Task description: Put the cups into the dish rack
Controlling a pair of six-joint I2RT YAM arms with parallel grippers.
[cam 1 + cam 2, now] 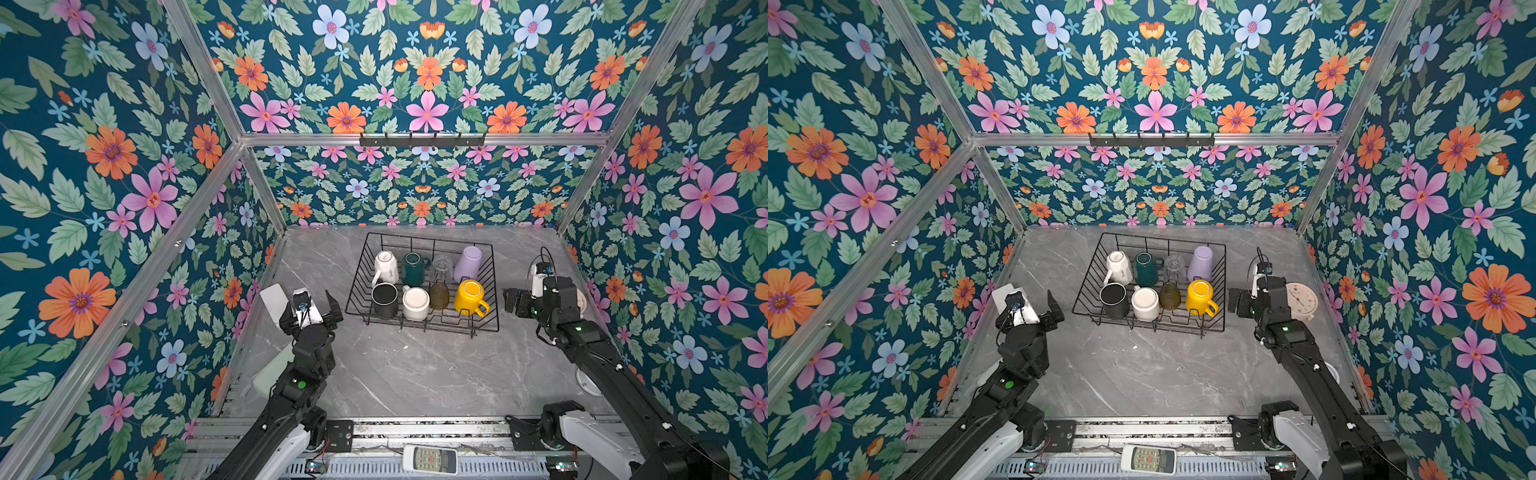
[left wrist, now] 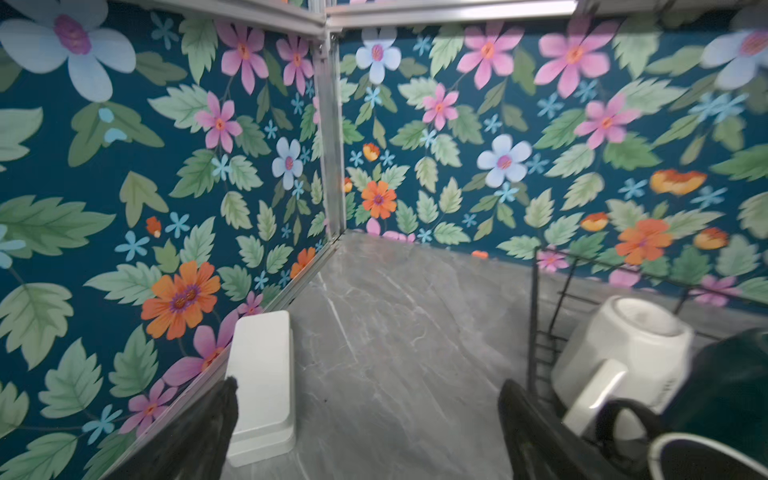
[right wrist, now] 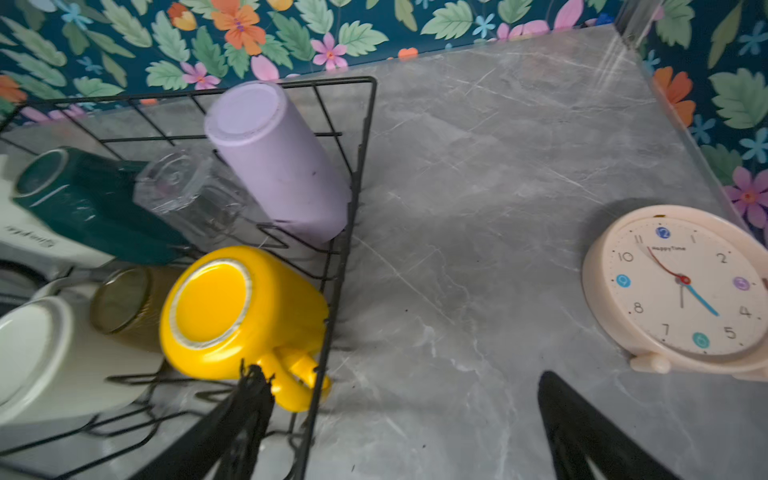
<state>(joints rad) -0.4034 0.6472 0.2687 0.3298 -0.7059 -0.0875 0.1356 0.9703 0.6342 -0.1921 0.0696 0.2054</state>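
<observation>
Top views: eight cups [image 1: 469,295] stand upturned inside the dish rack [image 1: 428,239], far-centre on the desk [image 1: 415,374]; loading looks complete.
Left wrist: left pincer [image 2: 370,390] wide, empty, left of the rack.
Right wrist: right pincer [image 3: 401,376] wide, empty, beside the yellow mug [image 3: 232,307]; the next move is probably just to pull both arms clear.

Teal walls [image 1: 124,166] patterned with pink, orange and pale-blue flowers and green leaves, a grey marbled counter [image 1: 395,374], a black rack [image 1: 496,291] with a yellow mug [image 1: 469,297], lilac tumbler [image 1: 468,264], dark-green mug [image 1: 413,269], black mug [image 1: 384,299], plain white mug [image 1: 415,303], white lettered mug [image 1: 386,266] and olive tumbler [image 1: 439,296], and a cream clock [image 3: 681,286].
</observation>
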